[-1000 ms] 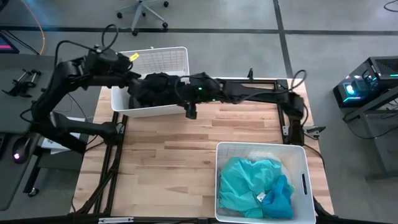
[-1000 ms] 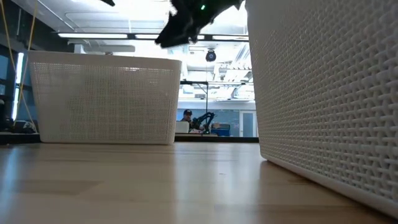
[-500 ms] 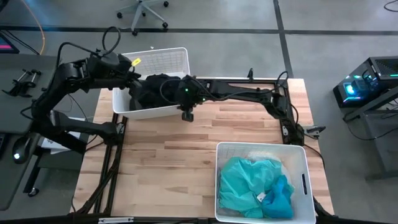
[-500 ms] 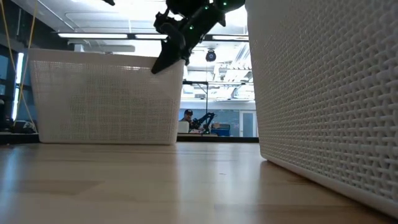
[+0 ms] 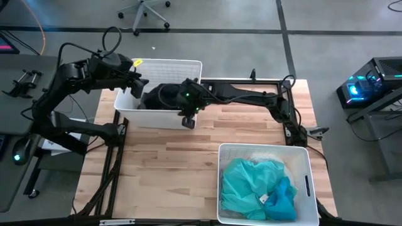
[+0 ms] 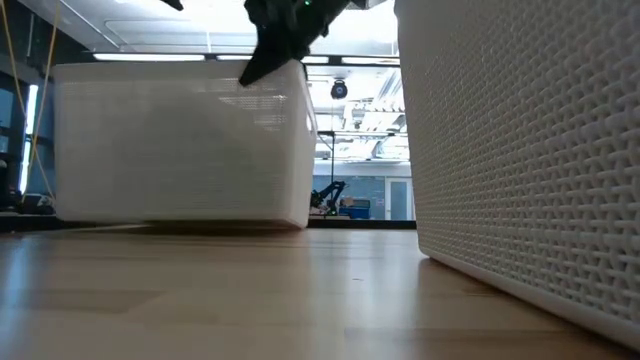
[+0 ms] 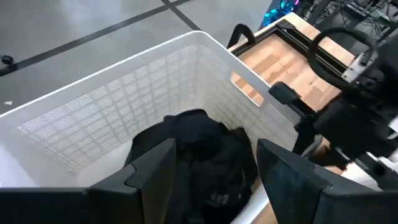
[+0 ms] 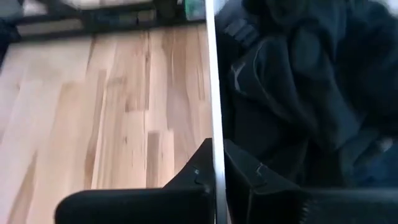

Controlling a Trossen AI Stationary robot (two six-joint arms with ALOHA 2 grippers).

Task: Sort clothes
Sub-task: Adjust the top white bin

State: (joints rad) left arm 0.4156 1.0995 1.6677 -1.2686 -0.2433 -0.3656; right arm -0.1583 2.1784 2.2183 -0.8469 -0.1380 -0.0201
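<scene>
Right tool pinching the far bin's wall
Dark clothes lie just inside that wall; left tool spread above them.

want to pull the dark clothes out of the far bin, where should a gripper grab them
Grip the raised, bunched crown of the dark clothes, coming straight down through the open top of the far bin. Its walls block every sideways approach, and the heap's folds give the fingers something to pinch.

A white plastic mesh bin sits at the table's ten o'clock, dark garments inside. Another white mesh bin, at five o'clock, holds turquoise garments.
</scene>
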